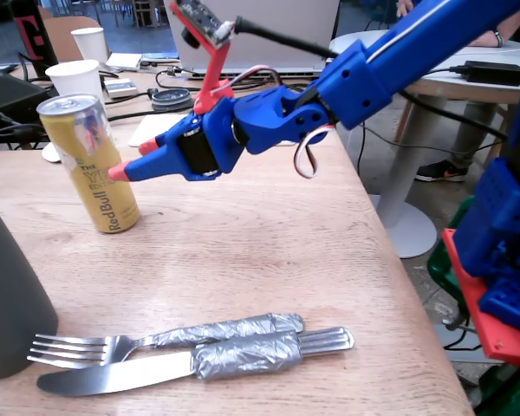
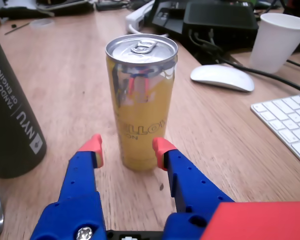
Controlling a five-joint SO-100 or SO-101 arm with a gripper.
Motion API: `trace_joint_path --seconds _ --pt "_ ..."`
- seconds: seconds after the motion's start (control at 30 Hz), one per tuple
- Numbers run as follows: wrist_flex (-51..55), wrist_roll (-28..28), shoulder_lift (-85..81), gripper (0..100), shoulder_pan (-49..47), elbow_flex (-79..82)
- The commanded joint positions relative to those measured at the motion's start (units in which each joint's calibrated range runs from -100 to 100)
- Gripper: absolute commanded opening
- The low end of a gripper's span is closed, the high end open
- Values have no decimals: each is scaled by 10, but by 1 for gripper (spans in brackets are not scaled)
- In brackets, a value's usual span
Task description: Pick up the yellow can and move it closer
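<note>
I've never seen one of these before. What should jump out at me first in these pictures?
Probably the yellow can, standing upright on the wooden table, with the blue arm's open gripper right in front of it, red fingertips apart and not touching it. Nearer the table's front edge lie a fork and knife, handles wrapped in grey tape.

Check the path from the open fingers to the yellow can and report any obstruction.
Nothing visible blocks it. In the wrist view the tall yellow-gold aluminium can stands upright directly ahead of the blue gripper, its red-tipped fingers spread either side; the dark NYU bottle stands off to the left.
</note>
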Motion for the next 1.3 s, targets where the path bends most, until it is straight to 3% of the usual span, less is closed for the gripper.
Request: trace_joint_path --seconds 0.0,0.1,0.17,0.37,0.47,0.73,0.93,1.27 --pt "-8 1 -6 35 -1 -31" --pt "-10 -5 -4 51 2 -31" --pt "-10 0 -4 55 10 -32" --pt "-10 1 98 55 120 -170" --pt "-10 1 156 55 102 -256" --pt "-10 1 202 55 -10 -299" --pt "-3 1 316 54 9 -457" --pt "-8 1 319 54 65 -463"
